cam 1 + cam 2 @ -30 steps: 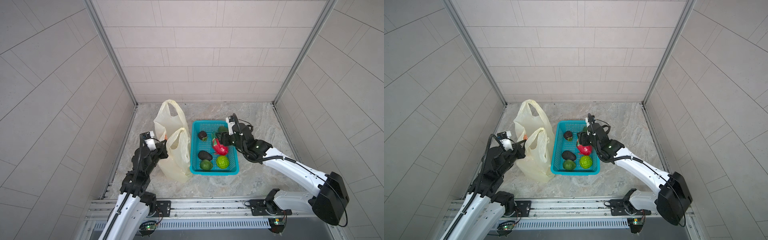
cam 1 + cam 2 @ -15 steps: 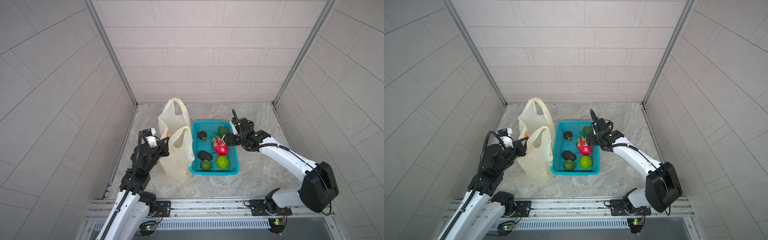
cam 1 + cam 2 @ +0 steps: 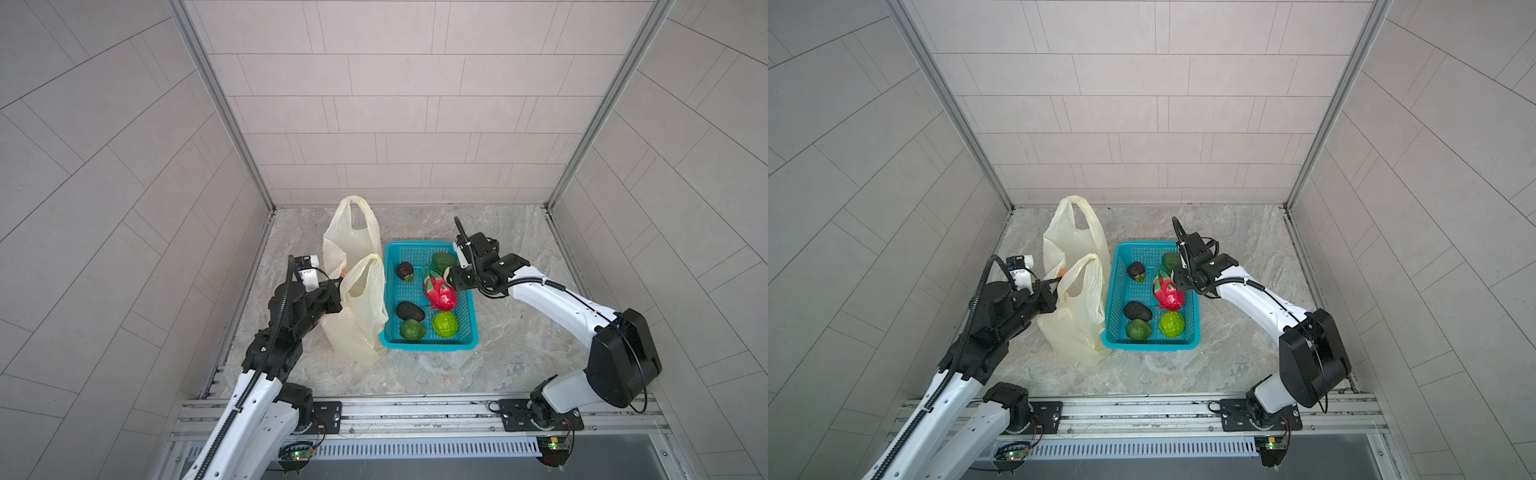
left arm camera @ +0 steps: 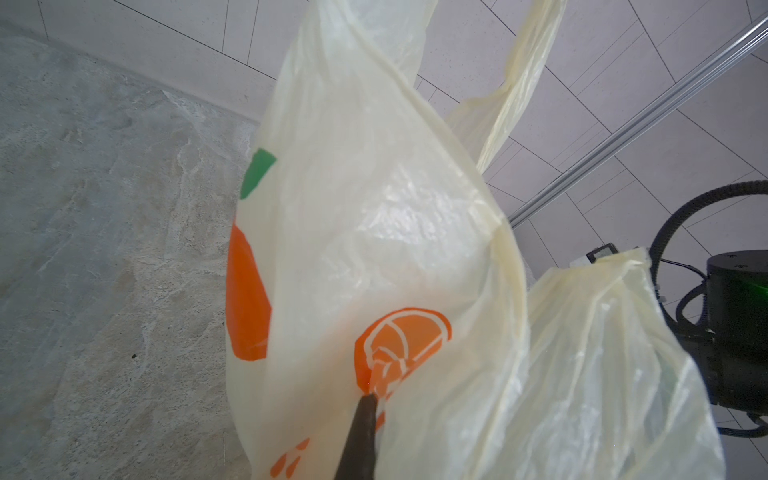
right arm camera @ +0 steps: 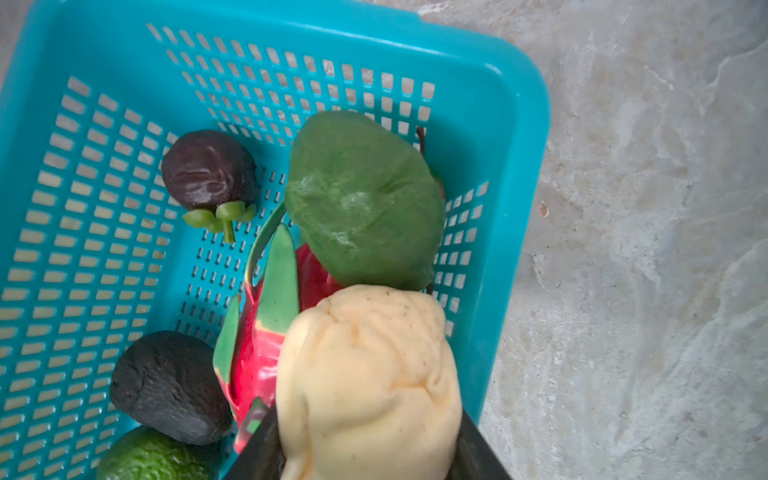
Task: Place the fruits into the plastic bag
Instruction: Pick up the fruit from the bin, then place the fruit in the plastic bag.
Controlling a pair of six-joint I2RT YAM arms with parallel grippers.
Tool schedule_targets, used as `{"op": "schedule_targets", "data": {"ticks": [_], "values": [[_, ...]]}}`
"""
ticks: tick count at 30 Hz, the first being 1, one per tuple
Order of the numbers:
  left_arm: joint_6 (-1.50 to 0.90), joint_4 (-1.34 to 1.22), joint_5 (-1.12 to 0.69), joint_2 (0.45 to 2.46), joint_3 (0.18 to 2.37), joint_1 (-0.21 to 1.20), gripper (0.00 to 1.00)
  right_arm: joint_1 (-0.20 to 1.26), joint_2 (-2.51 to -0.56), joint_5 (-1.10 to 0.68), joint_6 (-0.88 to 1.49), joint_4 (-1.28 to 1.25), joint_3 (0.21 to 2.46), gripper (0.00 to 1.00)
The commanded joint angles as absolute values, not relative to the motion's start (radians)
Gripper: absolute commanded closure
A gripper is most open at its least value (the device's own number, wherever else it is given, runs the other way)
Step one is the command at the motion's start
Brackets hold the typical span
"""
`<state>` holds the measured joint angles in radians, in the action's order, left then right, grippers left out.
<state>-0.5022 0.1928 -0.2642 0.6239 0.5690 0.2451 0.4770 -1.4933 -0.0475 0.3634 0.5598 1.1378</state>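
My right gripper point(image 3: 448, 276) is clamped on a pale yellow fruit point(image 5: 365, 374) inside the basket point(image 3: 428, 344), just beside the dragon fruit point(image 3: 440, 293). The plastic bag point(image 3: 359, 307) stands to that gripper's left, past the basket wall. My left gripper point(image 3: 337, 286), pinched shut on the bag's edge, is the nearer one.

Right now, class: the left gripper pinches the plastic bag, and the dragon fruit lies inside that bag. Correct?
No. The left gripper pinches the plastic bag, but the dragon fruit lies in the teal basket, as both top views show.
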Motion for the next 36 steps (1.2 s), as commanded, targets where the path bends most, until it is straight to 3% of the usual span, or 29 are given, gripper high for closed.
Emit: {"op": "schedule_targets", "data": {"ticks": [1,4,12,22,30,36], "values": [[-0.488,0.192,-0.269,0.627,0.599,0.253,1.0,0.475,-1.484,-0.024,0.352,0.622,1.164,0.77],[-0.491,0.183,-0.27,0.627,0.599,0.255,1.0,0.476,-1.431,-0.027,0.364,0.615,1.173,0.83],[-0.503,0.157,-0.267,0.618,0.588,0.258,1.0,0.542,-1.303,-0.234,0.381,0.369,1.186,0.83],[-0.551,0.057,-0.259,0.573,0.536,0.262,1.0,0.707,-1.474,-0.533,0.479,0.101,1.304,0.84],[-0.546,0.055,-0.259,0.569,0.52,0.261,1.0,0.807,-1.599,-0.631,0.479,0.043,1.411,0.84],[-0.541,0.056,-0.257,0.566,0.515,0.261,1.0,0.852,-1.722,-0.585,0.501,0.052,1.474,0.85]]}}
